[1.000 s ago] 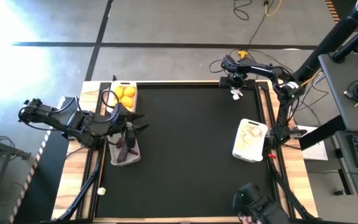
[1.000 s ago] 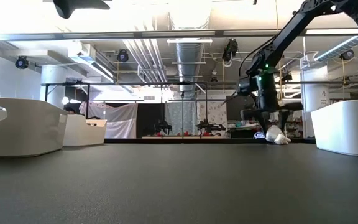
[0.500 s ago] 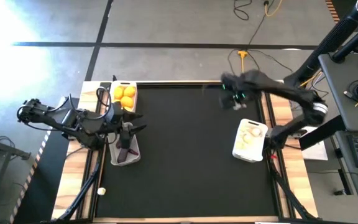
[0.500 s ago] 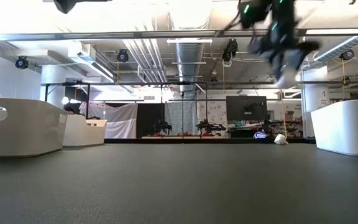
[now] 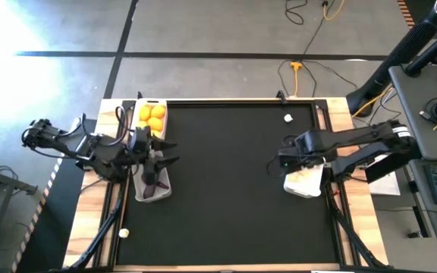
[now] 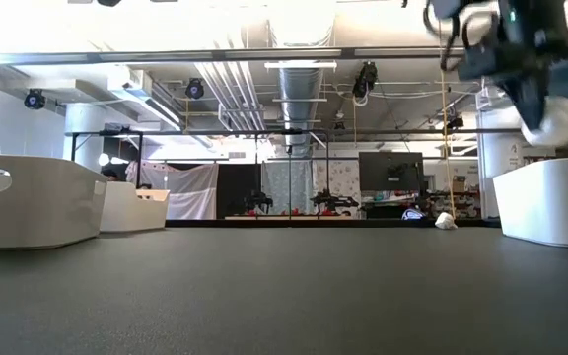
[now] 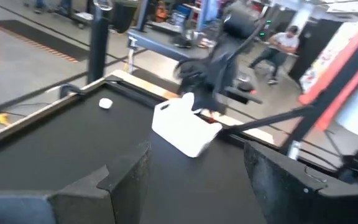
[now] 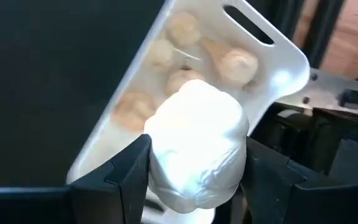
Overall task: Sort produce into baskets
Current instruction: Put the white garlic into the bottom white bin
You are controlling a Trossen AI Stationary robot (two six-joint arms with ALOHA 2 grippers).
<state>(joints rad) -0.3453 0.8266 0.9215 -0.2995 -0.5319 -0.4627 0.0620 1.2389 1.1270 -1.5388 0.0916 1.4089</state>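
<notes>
My right gripper (image 5: 288,161) is shut on a white garlic bulb (image 8: 194,146), in the air over the right white basket (image 5: 306,184), which holds several garlic bulbs (image 8: 229,59). In the low view the bulb (image 6: 560,123) hangs above that basket's wall (image 6: 550,202). Another garlic bulb (image 5: 287,117) lies on the mat near the far edge. My left gripper (image 5: 167,150) is open and empty over the left basket of purple eggplants (image 5: 152,184). Behind it stands the basket of yellow-orange citrus (image 5: 152,115). My right gripper pinches the garlic bulb's two opposite sides (image 8: 160,155) between its two fingers (image 8: 126,171). The bulb is lifted clear and sits above the basket's garlic.
The black mat (image 5: 226,189) lies open between the left baskets and the right basket. A small pale piece (image 5: 124,233) lies on the mat's left edge at the near left. People show in the room beyond the table in the left wrist view (image 7: 284,43).
My right gripper has risen from the mat near the far edge with a garlic bulb. It has swung toward the near edge and now stands over the right basket. One garlic bulb has stayed on the mat.
</notes>
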